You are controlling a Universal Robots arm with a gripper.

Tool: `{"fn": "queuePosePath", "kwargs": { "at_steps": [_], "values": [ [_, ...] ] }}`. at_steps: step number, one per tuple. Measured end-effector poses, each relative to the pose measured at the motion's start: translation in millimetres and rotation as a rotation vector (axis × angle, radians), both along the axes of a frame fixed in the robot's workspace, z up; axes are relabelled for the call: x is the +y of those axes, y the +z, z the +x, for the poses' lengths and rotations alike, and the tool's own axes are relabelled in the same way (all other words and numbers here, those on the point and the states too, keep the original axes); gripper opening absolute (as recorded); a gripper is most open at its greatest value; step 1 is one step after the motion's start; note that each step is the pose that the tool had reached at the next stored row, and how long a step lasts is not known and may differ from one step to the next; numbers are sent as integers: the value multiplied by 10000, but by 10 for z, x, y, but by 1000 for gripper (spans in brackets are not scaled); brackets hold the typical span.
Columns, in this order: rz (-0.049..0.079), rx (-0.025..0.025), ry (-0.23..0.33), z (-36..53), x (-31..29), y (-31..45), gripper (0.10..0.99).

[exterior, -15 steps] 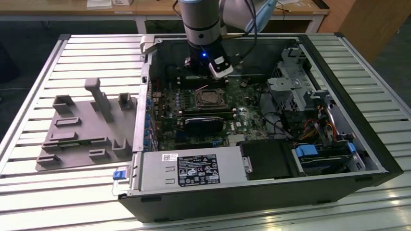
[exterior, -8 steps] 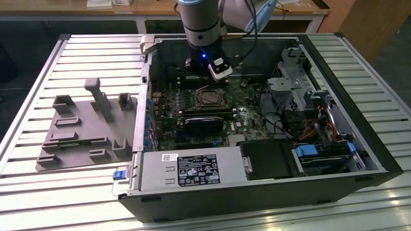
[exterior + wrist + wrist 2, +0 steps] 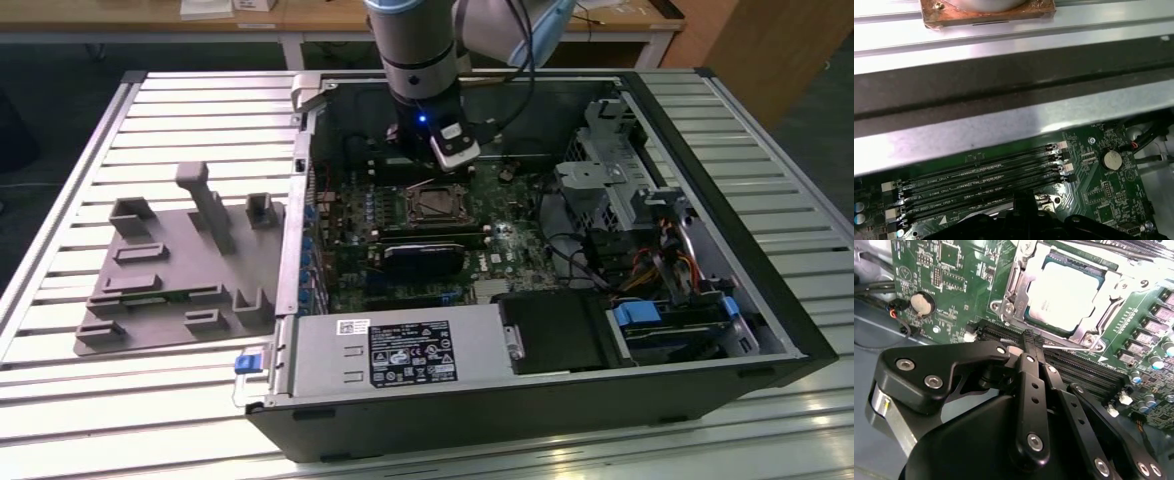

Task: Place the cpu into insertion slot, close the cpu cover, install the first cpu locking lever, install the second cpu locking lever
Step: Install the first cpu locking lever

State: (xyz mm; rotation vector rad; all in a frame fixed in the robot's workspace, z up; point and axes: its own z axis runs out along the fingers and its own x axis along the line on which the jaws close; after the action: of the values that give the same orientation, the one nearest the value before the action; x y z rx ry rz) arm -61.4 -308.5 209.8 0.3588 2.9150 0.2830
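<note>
Looking through the second wrist view, I saw the cpu (image 3: pixel 1064 290) lying flat in the insertion slot (image 3: pixel 410 207). Its pale silver-grey face was washed bright by the light, and a dark green edge showed around it. The cpu cover (image 3: pixel 1015 287) was down over it. This thin silvery frame had a square window that left the chip's face bare, with screws at the corners nearest the camera. In the exterior view the slot sat near the middle of the green board (image 3: pixel 954 285), inside the open computer case (image 3: pixel 534 400).

The gripper (image 3: pixel 1030 337) had its black fingers (image 3: pixel 1026 370) pressed together, tip against tip. The tips were over the long black memory slots (image 3: pixel 979 175), just beside the cover's near edge. A thin silvery rod (image 3: pixel 1064 346) ran out from beside the fingertips along that edge. I could not tell whether the rod was pinched between them or only lay next to them.

A round coin battery (image 3: pixel 919 302) sat on the board, well apart from the socket. In the exterior view the arm came straight down into the case. The case rested on a slatted table (image 3: pixel 80 150), and a grey fixture tray (image 3: pixel 174 270) lay beside it toward the exterior view's left.
</note>
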Motion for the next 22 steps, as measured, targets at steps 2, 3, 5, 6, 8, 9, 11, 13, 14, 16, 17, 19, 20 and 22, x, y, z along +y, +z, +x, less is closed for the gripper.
{"fn": "queuePosePath", "kwargs": {
  "at_steps": [2,3,5,6,8,9,11,13,14,16,17,19,20,22],
  "values": [
    [-51,-2,-70,0,3,-5,102],
    [-69,-3,-103,-1,4,-7,102],
    [-89,-4,-158,-3,10,-11,102],
    [-93,-5,-179,-4,13,-12,102],
    [-96,-6,-218,-7,21,-14,102],
    [-97,-6,-233,-8,25,-15,102],
    [-97,-7,-266,-11,34,-17,102],
    [-96,-8,-300,-13,45,-20,102],
    [-97,-7,-318,-14,51,-21,102],
    [-97,-7,-356,-17,61,-23,102],
    [-97,-7,-377,-18,66,-26,102],
    [-97,-7,-418,-19,76,-31,102],
    [-97,-7,-440,-19,82,-33,102],
    [-96,-8,-487,-20,95,-37,102]
  ]
}}
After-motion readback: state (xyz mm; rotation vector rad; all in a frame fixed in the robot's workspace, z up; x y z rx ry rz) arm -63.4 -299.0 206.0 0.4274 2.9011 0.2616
